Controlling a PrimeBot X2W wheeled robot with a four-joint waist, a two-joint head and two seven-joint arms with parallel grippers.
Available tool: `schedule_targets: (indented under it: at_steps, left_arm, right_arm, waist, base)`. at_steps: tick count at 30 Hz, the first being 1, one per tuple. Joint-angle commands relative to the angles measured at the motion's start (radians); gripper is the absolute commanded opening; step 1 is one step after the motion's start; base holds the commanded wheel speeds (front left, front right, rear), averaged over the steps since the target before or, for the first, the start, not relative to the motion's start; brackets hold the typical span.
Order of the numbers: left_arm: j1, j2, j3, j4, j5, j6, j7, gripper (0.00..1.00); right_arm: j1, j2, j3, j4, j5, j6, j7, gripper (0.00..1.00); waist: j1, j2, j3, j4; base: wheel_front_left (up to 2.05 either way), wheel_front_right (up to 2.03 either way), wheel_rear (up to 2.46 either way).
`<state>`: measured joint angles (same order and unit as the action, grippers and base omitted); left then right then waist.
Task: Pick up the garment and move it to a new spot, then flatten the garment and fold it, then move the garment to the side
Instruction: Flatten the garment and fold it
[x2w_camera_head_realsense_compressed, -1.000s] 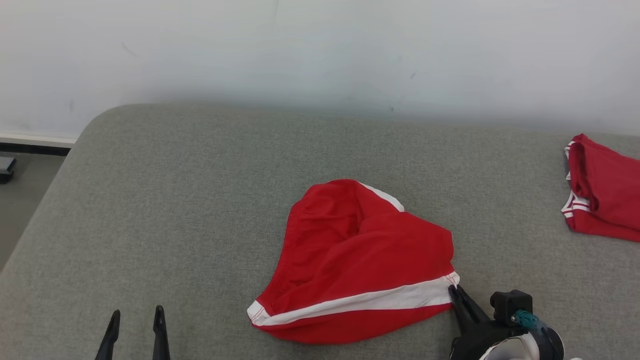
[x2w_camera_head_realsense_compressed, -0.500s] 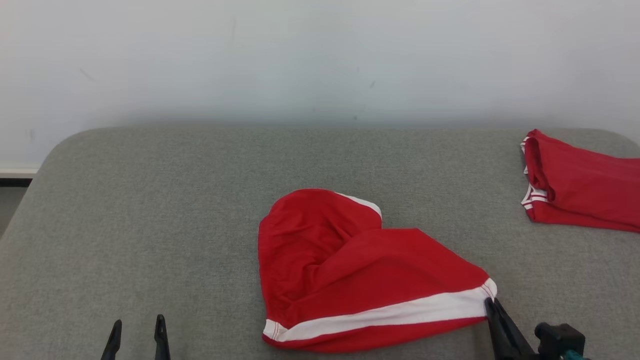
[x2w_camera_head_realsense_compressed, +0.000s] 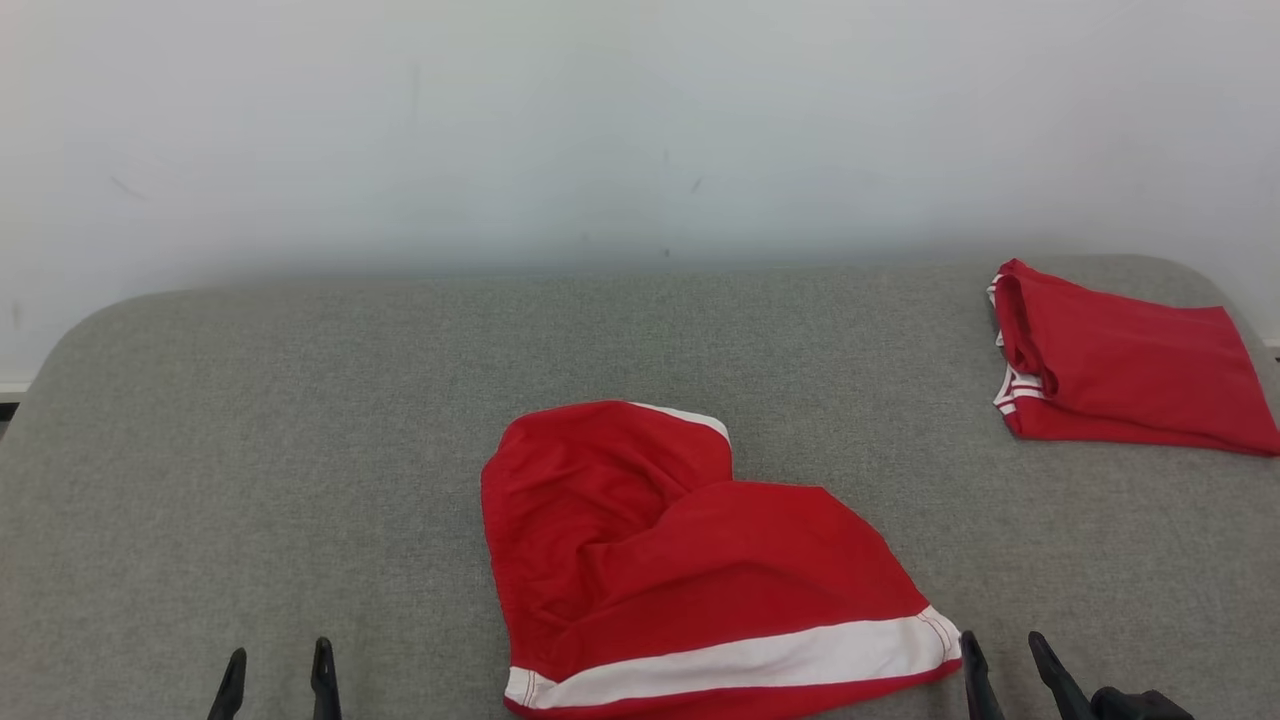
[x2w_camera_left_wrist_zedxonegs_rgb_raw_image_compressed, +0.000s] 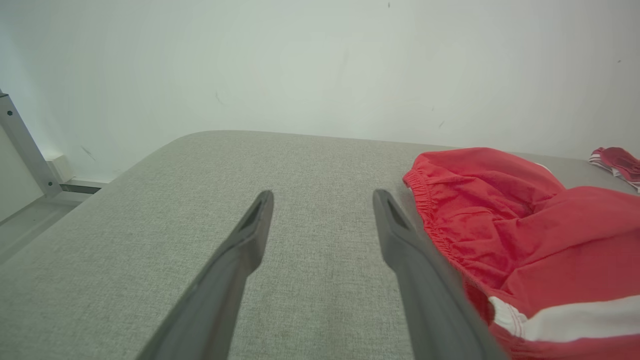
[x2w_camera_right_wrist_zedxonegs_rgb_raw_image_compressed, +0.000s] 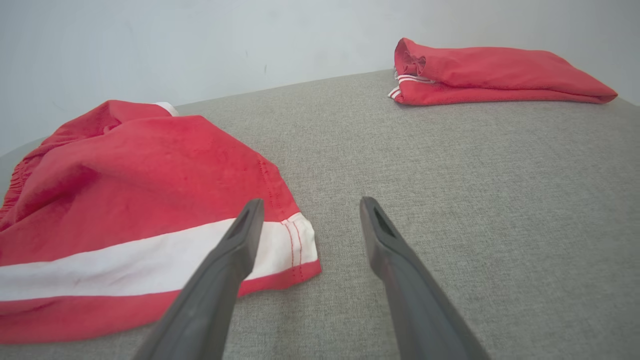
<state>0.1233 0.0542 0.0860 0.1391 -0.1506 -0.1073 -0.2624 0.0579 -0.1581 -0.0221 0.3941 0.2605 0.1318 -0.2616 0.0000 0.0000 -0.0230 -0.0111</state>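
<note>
The garment (x2w_camera_head_realsense_compressed: 680, 560), red shorts with a white stripe, lies crumpled on the grey cushion (x2w_camera_head_realsense_compressed: 300, 420) at front centre. It also appears in the left wrist view, garment (x2w_camera_left_wrist_zedxonegs_rgb_raw_image_compressed: 525, 235), and in the right wrist view, garment (x2w_camera_right_wrist_zedxonegs_rgb_raw_image_compressed: 130, 200). My right gripper (x2w_camera_head_realsense_compressed: 1003, 650) stands open just right of the striped hem corner, with nothing between its fingers (x2w_camera_right_wrist_zedxonegs_rgb_raw_image_compressed: 240, 240). My left gripper (x2w_camera_head_realsense_compressed: 277, 668) is open and empty at the lower left, well left of the shorts. Its fingers (x2w_camera_left_wrist_zedxonegs_rgb_raw_image_compressed: 400, 235) point along the bare cushion.
A second red garment (x2w_camera_head_realsense_compressed: 1120, 370), folded, rests at the far right of the cushion; it also shows as the folded garment (x2w_camera_right_wrist_zedxonegs_rgb_raw_image_compressed: 490, 70). A pale wall (x2w_camera_head_realsense_compressed: 640, 120) rises behind. The cushion's rounded left edge (x2w_camera_left_wrist_zedxonegs_rgb_raw_image_compressed: 150, 150) drops to the floor.
My right gripper was shut on the striped hem corner, dragged it rightward, and now stands open beside it. The head camera has shifted, so the whole scene slid left. The left gripper moved slightly rightward.
</note>
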Motion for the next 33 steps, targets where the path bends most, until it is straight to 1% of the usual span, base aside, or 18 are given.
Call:
schedule_targets:
  at_steps: [1, 6, 16, 22, 28, 31, 33]
  left_arm:
    - [0.013, -0.002, 0.001, 0.000, 0.007, -0.006, -0.003, 1.00]
    - [0.019, 0.002, 0.004, -0.007, 0.021, -0.007, -0.003, 1.00]
    - [0.030, 0.002, 0.021, -0.014, 0.033, -0.009, -0.003, 1.00]
    - [0.027, 0.008, 0.028, -0.019, 0.048, -0.009, -0.003, 1.00]
    - [0.014, 0.014, 0.016, -0.013, 0.047, -0.014, -0.003, 1.00]
    - [-0.008, 0.024, -0.016, -0.002, 0.042, -0.015, -0.003, 1.00]
    - [-0.031, 0.042, -0.068, 0.024, 0.037, -0.021, 0.001, 1.00]
  right_arm:
    - [0.010, 0.003, -0.003, -0.005, -0.008, -0.003, -0.004, 1.00]
    - [0.013, 0.006, -0.003, -0.033, -0.013, -0.003, -0.004, 1.00]
    - [0.036, 0.029, 0.001, -0.166, -0.030, -0.003, -0.004, 1.00]
    - [0.045, 0.034, 0.015, -0.206, -0.047, -0.003, -0.004, 1.00]
    - [0.045, 0.026, 0.020, -0.205, -0.052, -0.003, -0.004, 1.00]
    - [0.038, 0.016, 0.020, -0.183, -0.055, -0.003, -0.001, 1.00]
    - [0.011, -0.003, 0.029, -0.149, -0.046, -0.003, 0.014, 1.00]
  waist:
    - [0.0000, 0.0000, -0.004, -0.002]
    - [0.0000, 0.0000, -0.011, -0.005]
    - [0.0000, 0.0000, -0.018, -0.001]
    - [0.0000, 0.0000, -0.015, 0.004]
    - [0.0000, 0.0000, -0.009, 0.006]
    - [0.0000, 0.0000, -0.004, 0.004]
    - [0.0000, 0.0000, 0.006, -0.002]
  base:
    - [0.00, 0.00, 0.00]
    - [0.00, 0.00, 0.00]
    - [0.00, 0.00, 0.00]
    - [0.00, 0.00, 0.00]
    - [0.00, 0.00, 0.00]
    - [0.00, 0.00, 0.00]
    - [0.00, 0.00, 0.00]
